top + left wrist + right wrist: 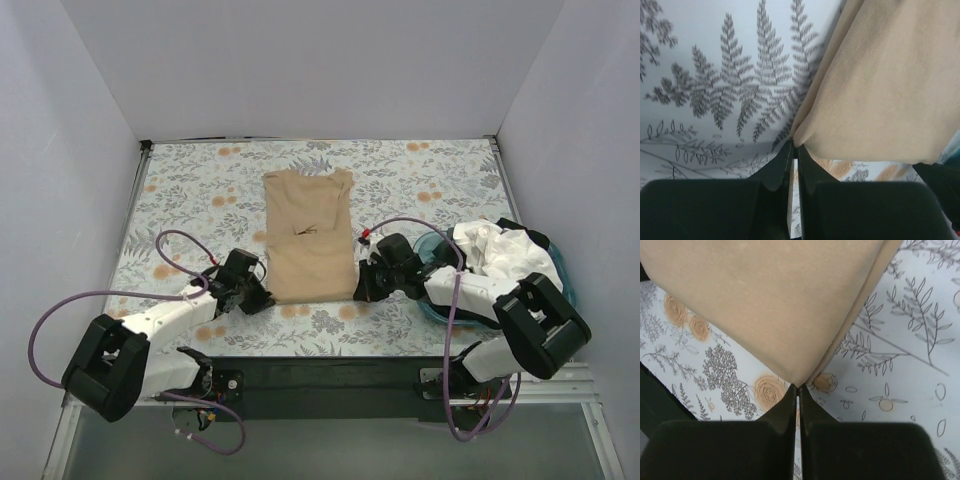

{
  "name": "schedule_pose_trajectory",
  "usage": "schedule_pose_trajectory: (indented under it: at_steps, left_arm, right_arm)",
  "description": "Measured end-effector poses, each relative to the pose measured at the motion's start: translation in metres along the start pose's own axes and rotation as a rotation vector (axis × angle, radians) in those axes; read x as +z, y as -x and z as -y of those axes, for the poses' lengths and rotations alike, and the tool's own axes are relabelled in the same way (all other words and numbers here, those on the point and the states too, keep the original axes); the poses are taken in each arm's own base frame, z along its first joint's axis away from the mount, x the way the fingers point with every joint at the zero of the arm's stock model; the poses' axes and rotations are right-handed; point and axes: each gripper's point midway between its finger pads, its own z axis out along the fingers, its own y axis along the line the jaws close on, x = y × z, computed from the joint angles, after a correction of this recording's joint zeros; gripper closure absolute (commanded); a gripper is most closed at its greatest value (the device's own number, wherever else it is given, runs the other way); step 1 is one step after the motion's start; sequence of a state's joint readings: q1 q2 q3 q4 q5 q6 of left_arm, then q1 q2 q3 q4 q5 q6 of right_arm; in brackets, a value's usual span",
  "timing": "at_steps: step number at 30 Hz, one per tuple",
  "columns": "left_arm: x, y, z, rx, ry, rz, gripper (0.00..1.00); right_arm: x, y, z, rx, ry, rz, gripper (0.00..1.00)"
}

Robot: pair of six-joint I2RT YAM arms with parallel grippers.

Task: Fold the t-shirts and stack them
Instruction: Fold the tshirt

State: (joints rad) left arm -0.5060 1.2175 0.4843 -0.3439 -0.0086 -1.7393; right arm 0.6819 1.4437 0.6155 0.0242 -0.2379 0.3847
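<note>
The tan t-shirt [308,265] is lying flat in the middle of the bench [200,190], folded into a long narrow strip with its collar pointing toward the far wall and its hem toward the arms. A small dark mark [305,232] is showing near its centre.

The left fingers [264,297] are pressing together at the shirt's near left corner. In the left wrist view, that corner of the tan t-shirt [890,75] is running into the tips of the left fingers [780,170], with a thin sliver of tan cloth between them. The right fingers [360,290] are likewise clamping the near right corner. In the right wrist view, the point of the tan t-shirt [770,300] is meeting the closed tips of the right fingers [785,407].

To the right, under the right arm, a white t-shirt [495,255] is sitting crumpled in a teal basin [432,243], and a black t-shirt [530,238] is peeking out along its far edge.
</note>
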Motion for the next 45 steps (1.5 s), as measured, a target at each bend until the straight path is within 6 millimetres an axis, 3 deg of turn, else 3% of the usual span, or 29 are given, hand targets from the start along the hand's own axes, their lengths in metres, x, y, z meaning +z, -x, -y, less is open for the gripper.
schedule_pose_trajectory:
  at_steps: [6,13,19,24,28,36,45]
  left_arm:
    - [-0.017,-0.044,-0.01,0.024,-0.038,-0.095,1.0]
    - [-0.049,-0.099,-0.026,0.085,-0.028,-0.222,1.0]
    - [-0.064,-0.121,-0.049,0.128,-0.024,-0.288,1.0]
    - [-0.066,-0.122,-0.049,0.135,0.007,-0.291,1.0]
    - [-0.069,-0.107,-0.022,0.13,-0.017,-0.216,1.0]
    - [-0.075,-0.069,0.031,0.111,-0.072,-0.034,1.0]
    - [-0.104,-0.011,0.105,0.072,-0.175,0.196,1.0]
  right_arm:
    - [-0.019,-0.039,-0.009,-0.011,0.058,-0.023,0.99]
    - [-0.044,-0.092,-0.038,-0.057,0.141,-0.096,0.99]
    - [-0.06,-0.122,-0.045,-0.047,0.154,-0.133,0.99]
    - [-0.06,-0.125,-0.039,-0.041,0.117,-0.134,0.99]
    - [-0.062,-0.107,-0.037,-0.062,0.063,-0.093,0.99]
    - [-0.076,-0.01,-0.048,-0.126,-0.044,0.164,0.99]
    - [-0.086,0.065,-0.036,-0.164,-0.181,0.3,0.99]
